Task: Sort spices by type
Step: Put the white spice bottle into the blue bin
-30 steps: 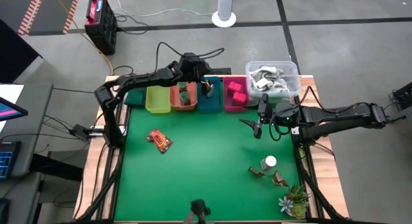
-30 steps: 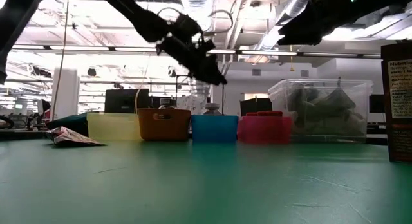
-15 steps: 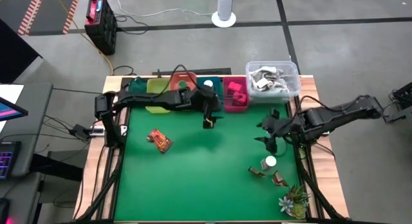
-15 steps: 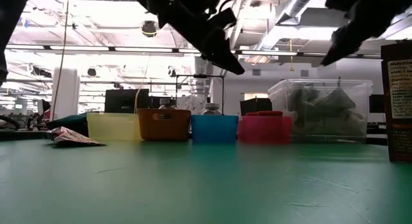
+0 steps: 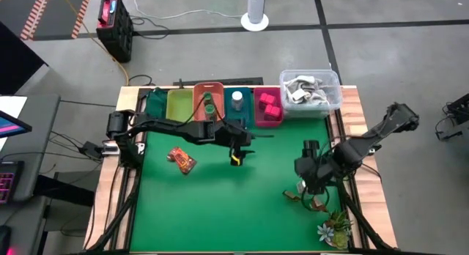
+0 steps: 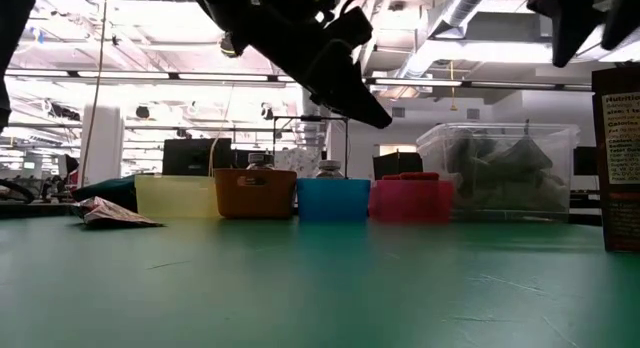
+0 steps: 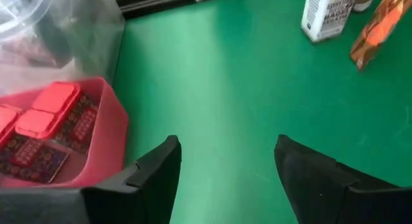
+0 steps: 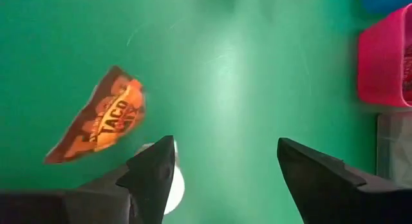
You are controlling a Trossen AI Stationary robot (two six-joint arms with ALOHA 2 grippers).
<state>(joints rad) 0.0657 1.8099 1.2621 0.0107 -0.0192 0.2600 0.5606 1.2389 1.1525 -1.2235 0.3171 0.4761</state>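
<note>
Both grippers are open and empty. My left gripper point(image 5: 236, 154) point(image 7: 225, 147) hangs over the middle of the green mat, just in front of the bin row. My right gripper point(image 5: 309, 176) point(image 8: 225, 147) hovers above a white-capped jar point(image 5: 301, 187) point(image 8: 172, 185) standing near the mat's right edge, with brown sachets point(image 5: 319, 204) point(image 8: 100, 124) lying beside it. Another sachet point(image 5: 182, 160) lies flat on the mat's left part. The orange bin point(image 5: 209, 90) holds green jars, the blue bin point(image 5: 227, 117) a white-capped jar, and the pink bin point(image 5: 267, 123) point(image 7: 116, 130) pink blocks.
The yellow bin point(image 5: 178, 105) stands at the left end of the row along the far edge, and a clear lidded container point(image 5: 310, 90) at the right end. A small spiky plant point(image 5: 335, 229) sits at the near right corner. The mat's middle and near left lie bare.
My left gripper has drawn back from over the blue bin toward the near edge and now hangs over the mat. My right gripper has travelled from beside the clear container toward the near edge and has come over the white-capped jar.
</note>
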